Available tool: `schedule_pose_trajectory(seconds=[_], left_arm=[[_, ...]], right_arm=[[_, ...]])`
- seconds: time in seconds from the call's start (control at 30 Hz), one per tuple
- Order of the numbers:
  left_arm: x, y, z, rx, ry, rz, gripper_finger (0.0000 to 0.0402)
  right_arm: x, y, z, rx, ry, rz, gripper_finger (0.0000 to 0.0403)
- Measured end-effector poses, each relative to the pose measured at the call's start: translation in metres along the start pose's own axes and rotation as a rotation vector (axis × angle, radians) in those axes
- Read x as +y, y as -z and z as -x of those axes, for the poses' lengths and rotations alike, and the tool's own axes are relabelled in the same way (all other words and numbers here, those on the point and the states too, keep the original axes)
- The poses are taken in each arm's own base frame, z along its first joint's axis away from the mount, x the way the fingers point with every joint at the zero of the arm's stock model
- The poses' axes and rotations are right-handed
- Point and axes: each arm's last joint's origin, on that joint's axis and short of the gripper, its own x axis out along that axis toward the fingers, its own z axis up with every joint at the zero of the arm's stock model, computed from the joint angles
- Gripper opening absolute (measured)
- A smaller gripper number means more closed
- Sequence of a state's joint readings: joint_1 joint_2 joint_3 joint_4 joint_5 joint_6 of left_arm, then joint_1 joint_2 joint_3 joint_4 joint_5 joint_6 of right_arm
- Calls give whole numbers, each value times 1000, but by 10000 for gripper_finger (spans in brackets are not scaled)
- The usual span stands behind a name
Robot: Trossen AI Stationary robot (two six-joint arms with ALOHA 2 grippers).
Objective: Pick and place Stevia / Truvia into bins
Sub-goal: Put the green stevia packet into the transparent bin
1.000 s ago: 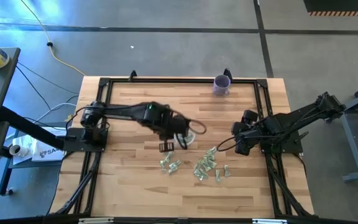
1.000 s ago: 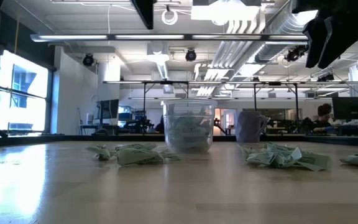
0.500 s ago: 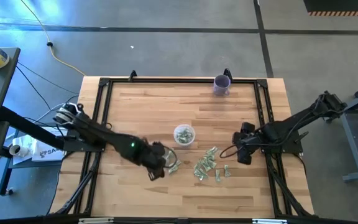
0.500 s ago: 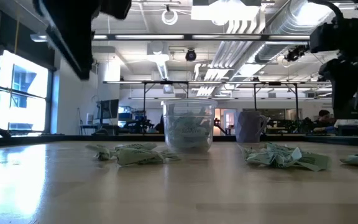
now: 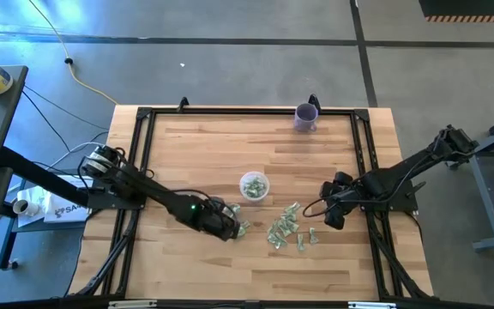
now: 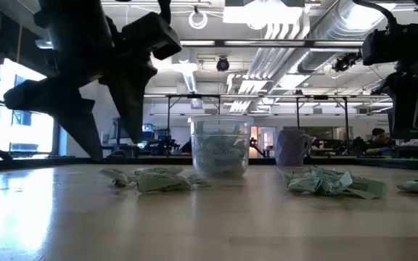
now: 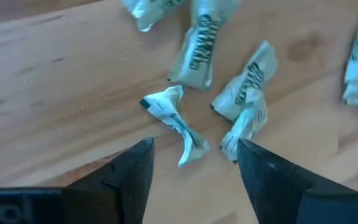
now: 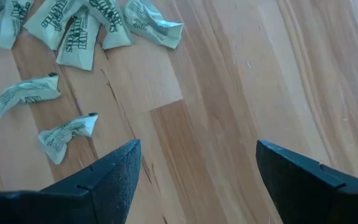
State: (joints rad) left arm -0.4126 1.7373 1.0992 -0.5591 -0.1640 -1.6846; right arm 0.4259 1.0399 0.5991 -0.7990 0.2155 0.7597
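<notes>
Several pale green and white sachets lie flat on the table in two clusters (image 5: 237,225) (image 5: 286,230). A clear plastic cup (image 5: 253,185) with sachets inside stands upright behind them; it also shows in the low view (image 6: 220,147). My left gripper (image 7: 191,163) is open and low over the left cluster, its fingers on either side of a crumpled sachet (image 7: 178,123) without touching it. My right gripper (image 8: 194,168) is open above bare wood to the right of the right cluster, near two loose sachets (image 8: 48,115).
A purple cup (image 5: 306,117) stands at the far edge of the table. A black frame (image 5: 144,116) runs round the table top. Bare wood lies at the near side and at the far left.
My left gripper has swung from over the clear cup toward the table's near edge and down, and now stands low over the left cluster of sachets. My right gripper has come down a little and toward the near edge. The sachets and the cup have kept still.
</notes>
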Motion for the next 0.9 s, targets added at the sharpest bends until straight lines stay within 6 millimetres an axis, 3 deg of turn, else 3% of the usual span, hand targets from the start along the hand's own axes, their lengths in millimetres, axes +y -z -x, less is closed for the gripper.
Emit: schedule_pose_trajectory(seconds=[0.2, 0.37, 0.9], left_arm=[[0, 3, -19, -13, -25, 73, 284], [2, 5, -32, -7, -57, 61, 272], [9, 5, -33, -17, -124, -16, 87]], right_arm=[[0, 0, 0, -10, 14, 1, 307], [-1, 0, 0, -12, 16, 1, 307], [-1, 0, 0, -12, 17, -10, 307]])
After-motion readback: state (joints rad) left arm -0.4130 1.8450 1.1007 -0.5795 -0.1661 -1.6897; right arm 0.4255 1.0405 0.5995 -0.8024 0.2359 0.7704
